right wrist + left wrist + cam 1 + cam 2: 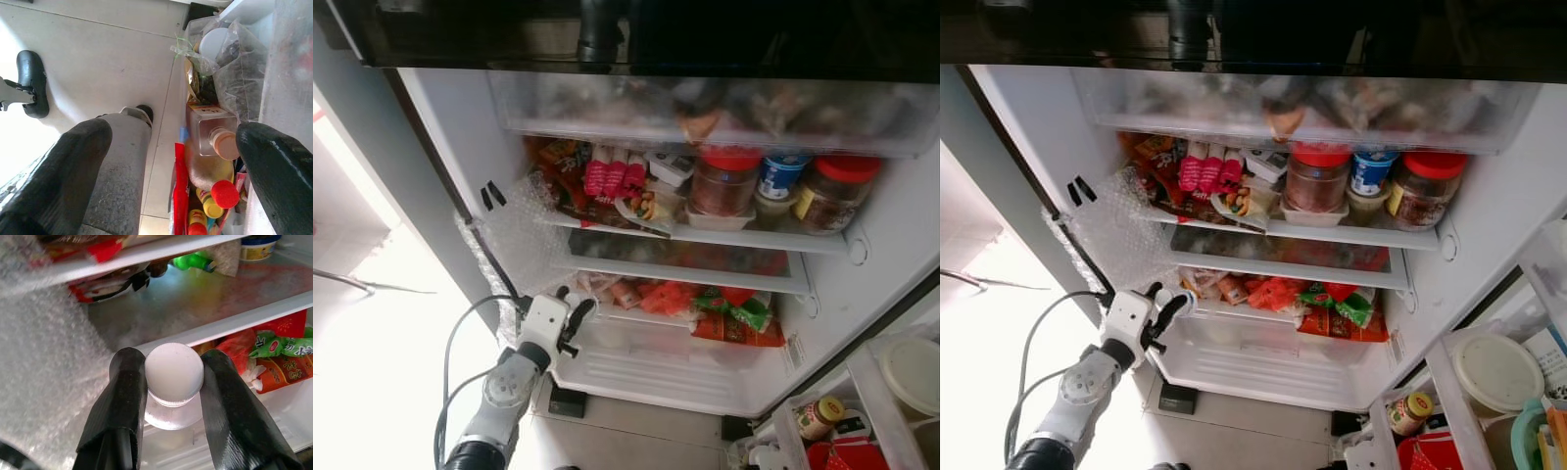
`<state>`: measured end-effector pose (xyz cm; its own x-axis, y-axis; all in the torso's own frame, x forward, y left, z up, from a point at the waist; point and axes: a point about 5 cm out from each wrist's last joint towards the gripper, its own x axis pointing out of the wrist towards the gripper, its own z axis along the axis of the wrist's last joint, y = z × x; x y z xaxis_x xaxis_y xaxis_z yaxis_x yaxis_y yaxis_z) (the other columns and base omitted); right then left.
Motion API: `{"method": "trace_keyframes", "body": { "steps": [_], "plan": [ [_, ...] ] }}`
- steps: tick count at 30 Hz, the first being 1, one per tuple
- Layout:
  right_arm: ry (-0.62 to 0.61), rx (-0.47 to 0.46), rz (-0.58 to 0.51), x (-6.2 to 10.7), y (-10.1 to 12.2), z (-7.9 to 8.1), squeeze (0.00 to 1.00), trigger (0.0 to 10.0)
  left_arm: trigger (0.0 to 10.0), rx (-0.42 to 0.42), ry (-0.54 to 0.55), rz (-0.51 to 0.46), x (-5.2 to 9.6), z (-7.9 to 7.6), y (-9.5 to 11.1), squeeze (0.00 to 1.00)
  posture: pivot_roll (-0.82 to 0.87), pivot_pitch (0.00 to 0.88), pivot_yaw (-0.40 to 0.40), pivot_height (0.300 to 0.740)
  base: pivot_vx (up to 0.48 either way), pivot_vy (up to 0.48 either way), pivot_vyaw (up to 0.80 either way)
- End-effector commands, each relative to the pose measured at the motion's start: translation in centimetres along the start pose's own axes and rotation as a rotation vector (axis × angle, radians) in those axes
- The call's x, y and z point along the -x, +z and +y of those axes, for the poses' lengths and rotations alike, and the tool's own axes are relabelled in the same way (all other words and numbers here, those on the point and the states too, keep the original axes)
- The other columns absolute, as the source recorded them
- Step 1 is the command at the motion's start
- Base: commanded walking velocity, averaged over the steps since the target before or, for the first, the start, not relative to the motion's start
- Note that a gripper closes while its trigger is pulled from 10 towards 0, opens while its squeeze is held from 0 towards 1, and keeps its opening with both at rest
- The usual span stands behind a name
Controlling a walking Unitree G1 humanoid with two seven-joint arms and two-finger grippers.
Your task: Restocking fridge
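A: What has the left gripper (173, 377) got?

B: Its two black fingers (120, 401) are pinching a small clear plastic bottle with a white ribbed cap (174, 374), one finger on each side of the cap. In the head views the bottle (1180, 299) sits at the fingertips, just in front of the open fridge's lower left corner.

A: And past the fingers?

B: A sheet of clear bubble wrap (1116, 235) lines the fridge wall beside them. Just beyond the bottle is the white lower shelf (675, 318), holding red and green snack packets (729, 313). Beyond and above that, the middle shelf (705, 235) carries pink-capped bottles (612, 176), a brown jar with a red lid (724, 181), a blue and white tub (781, 174) and a second red-lidded jar (837, 191). Farthest up, a frosted clear drawer (705, 108) holds bagged food too blurred to name.

A: The right gripper (176, 161)?

B: Fingers spread wide, pointing at the tiled floor (98, 63). Between them lies a crowded door bin (215, 161): a clear square bottle with a tan cap (215, 134), yellow bottles with red caps (215, 198) and plastic bags.
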<state>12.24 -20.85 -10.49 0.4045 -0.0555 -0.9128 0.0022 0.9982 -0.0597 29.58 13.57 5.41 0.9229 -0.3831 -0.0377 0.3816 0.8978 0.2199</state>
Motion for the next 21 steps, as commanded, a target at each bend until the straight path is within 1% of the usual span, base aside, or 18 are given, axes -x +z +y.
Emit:
{"method": "trace_keyframes", "body": {
  "steps": [1,3,11,14,15,21],
  "plan": [
    [0.002,-0.003,0.038,0.2,-1.4,-0.1,0.00,10.0,10.0,-0.027,-0.008,-0.016,-0.4,0.1,0.6,0.00,0.01,0.086,0.023,0.740,0.000,0.000,0.00],
    [0.001,0.006,0.040,0.2,-1.6,0.0,0.00,10.0,10.0,-0.025,-0.007,-0.017,-0.5,0.2,0.7,0.00,0.01,0.085,0.024,0.740,0.000,0.000,0.00],
    [0.009,0.017,0.029,0.0,-1.1,0.9,0.00,10.0,10.0,-0.030,-0.019,-0.020,-0.6,0.0,0.9,0.00,0.01,0.076,0.027,0.740,0.000,0.000,0.00],
    [0.013,0.002,0.017,0.0,-0.8,1.1,0.00,10.0,10.0,-0.038,-0.029,-0.020,-0.7,0.0,1.0,0.00,0.01,0.075,0.027,0.735,0.000,0.000,0.00],
    [0.019,-0.005,0.011,0.0,-0.6,1.2,0.00,10.0,10.0,-0.042,-0.033,-0.022,-0.8,-0.1,1.0,0.00,0.01,0.078,0.028,0.725,0.000,0.000,0.00],
    [0.022,-0.012,-0.007,0.0,-0.4,1.3,0.00,10.0,10.0,-0.043,-0.032,-0.025,-0.9,0.0,1.2,0.00,0.02,0.081,0.028,0.725,0.000,0.000,0.00]
  ]
}}
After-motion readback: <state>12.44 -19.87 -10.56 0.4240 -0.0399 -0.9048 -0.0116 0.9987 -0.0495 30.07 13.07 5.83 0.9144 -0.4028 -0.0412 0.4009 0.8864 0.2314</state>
